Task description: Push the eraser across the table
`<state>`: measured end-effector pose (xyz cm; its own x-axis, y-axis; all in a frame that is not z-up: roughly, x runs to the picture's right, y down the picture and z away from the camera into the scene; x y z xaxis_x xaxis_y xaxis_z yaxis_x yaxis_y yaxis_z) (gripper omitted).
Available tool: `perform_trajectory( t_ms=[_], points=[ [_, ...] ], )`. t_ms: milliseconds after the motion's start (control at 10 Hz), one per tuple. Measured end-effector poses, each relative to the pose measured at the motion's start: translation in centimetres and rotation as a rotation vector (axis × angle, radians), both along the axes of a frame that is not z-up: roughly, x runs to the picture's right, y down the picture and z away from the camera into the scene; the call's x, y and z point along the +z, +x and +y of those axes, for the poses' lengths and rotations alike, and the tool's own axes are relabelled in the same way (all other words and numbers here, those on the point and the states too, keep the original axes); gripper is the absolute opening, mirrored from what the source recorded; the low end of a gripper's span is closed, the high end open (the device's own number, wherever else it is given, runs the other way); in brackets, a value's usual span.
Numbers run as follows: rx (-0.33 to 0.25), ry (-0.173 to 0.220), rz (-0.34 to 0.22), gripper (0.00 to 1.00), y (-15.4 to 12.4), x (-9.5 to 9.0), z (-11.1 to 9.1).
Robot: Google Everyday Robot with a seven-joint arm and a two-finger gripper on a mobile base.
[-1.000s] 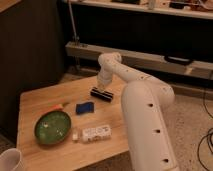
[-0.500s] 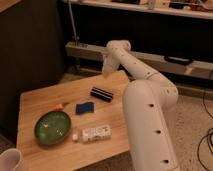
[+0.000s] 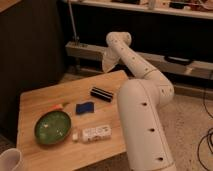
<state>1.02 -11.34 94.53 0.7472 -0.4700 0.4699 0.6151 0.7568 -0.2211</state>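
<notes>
Gripper [image 3: 109,62] hung above the worktop's [image 3: 40,100] far edge, well clear of the eraser [image 3: 101,94]; its grip could not be told. Eraser lay mid-worktop, so the push looked unfinished.

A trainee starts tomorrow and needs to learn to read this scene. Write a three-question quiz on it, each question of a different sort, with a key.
1. True or false: the gripper is touching the eraser.
2. Fill the gap: the gripper hangs in the air near the ____ edge of the table, as the camera sees it.
3. Which thing lies between the eraser and the white packet?
A) the blue pad
B) the green bowl
C) the white cup

Key
1. False: it is raised well clear of the eraser.
2. Far.
3. A.
</notes>
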Motion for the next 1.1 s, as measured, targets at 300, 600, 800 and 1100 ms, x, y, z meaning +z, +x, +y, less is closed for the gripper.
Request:
perform_trajectory(
  t_ms=[300, 600, 800, 1100],
  points=[
    [-0.025, -0.015, 0.024, 0.00, 0.1, 3.5, 5.0],
    [0.000, -0.005, 0.062, 0.00, 0.5, 5.8, 7.6],
    [0.014, 0.011, 0.071, 0.00, 0.5, 6.1, 7.6],
    [-0.053, 0.014, 0.042, 0.00, 0.4, 5.9, 8.1]
  ],
)
